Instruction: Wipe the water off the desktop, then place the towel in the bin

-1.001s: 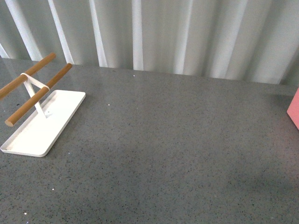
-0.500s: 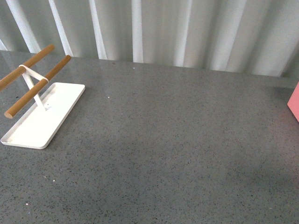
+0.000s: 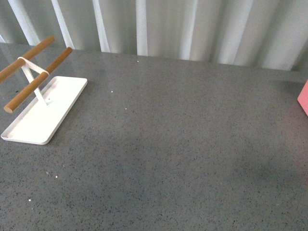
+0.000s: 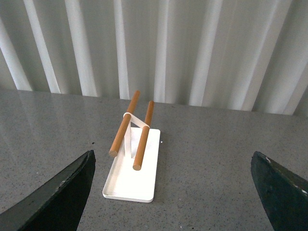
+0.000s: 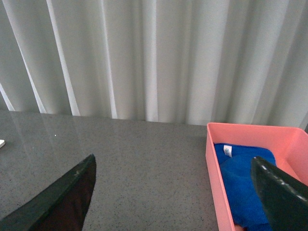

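Observation:
The blue towel (image 5: pixel 240 187) lies crumpled inside the salmon-pink bin (image 5: pixel 214 183), its white tag (image 5: pixel 227 151) facing up. In the front view only the bin's edge (image 3: pixel 303 98) shows, at the far right of the dark speckled desktop (image 3: pixel 183 144). My right gripper (image 5: pixel 173 163) hovers open above the desktop beside the bin, with one finger (image 5: pixel 284 197) over the towel and nothing held. My left gripper (image 4: pixel 172 163) is open and empty over the desktop (image 4: pixel 216 168), facing the white tray. Neither arm appears in the front view.
A flat white tray (image 3: pixel 29 130) carrying two wooden rods (image 3: pixel 38 79) on a white stand sits at the desktop's left side, also seen as the tray (image 4: pixel 120 187) in the left wrist view. White curtains (image 3: pixel 192 29) hang behind the desktop's far edge.
The front view has shifted slightly, so the tray and the bin's edge sit a little higher in the picture. Nothing on the desktop has moved.

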Robot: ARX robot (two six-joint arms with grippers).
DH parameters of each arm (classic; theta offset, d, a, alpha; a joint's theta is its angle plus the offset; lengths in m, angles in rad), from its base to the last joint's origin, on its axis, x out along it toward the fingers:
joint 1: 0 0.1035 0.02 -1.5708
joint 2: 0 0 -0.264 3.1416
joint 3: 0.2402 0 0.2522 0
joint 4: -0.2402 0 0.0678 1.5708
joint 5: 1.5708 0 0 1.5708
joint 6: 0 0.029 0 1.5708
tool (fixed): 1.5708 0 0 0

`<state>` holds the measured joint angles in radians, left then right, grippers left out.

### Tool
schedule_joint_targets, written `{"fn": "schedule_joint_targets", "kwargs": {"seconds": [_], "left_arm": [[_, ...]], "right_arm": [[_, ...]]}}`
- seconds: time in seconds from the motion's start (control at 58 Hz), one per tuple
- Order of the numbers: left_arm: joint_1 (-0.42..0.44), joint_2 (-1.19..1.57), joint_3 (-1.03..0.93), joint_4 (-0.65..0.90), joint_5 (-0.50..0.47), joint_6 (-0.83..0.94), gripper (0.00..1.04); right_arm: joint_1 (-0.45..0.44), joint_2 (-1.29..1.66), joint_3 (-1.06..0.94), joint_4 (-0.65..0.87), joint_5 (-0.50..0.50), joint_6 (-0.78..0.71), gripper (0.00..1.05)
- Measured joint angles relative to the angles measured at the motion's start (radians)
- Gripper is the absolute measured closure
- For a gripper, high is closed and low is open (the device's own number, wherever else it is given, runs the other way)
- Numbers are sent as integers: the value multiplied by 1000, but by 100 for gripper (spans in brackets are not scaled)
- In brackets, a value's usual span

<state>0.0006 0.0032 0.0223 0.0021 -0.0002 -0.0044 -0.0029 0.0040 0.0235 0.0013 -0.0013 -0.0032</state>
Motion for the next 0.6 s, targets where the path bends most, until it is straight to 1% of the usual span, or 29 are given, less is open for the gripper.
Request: {"fn": "schedule_joint_targets", "kwargs": {"seconds": [0.017, 0.086, 0.604], "left_arm": [[0, 0, 0, 0, 0, 0, 7], [0, 0, 0, 0, 0, 0, 7], [0, 0, 0, 0, 0, 0, 7]], "right_arm": [[0, 0, 0, 0, 0, 2, 5], [0, 0, 0, 0, 0, 1, 8], [0, 0, 0, 0, 0, 1, 7]]}}
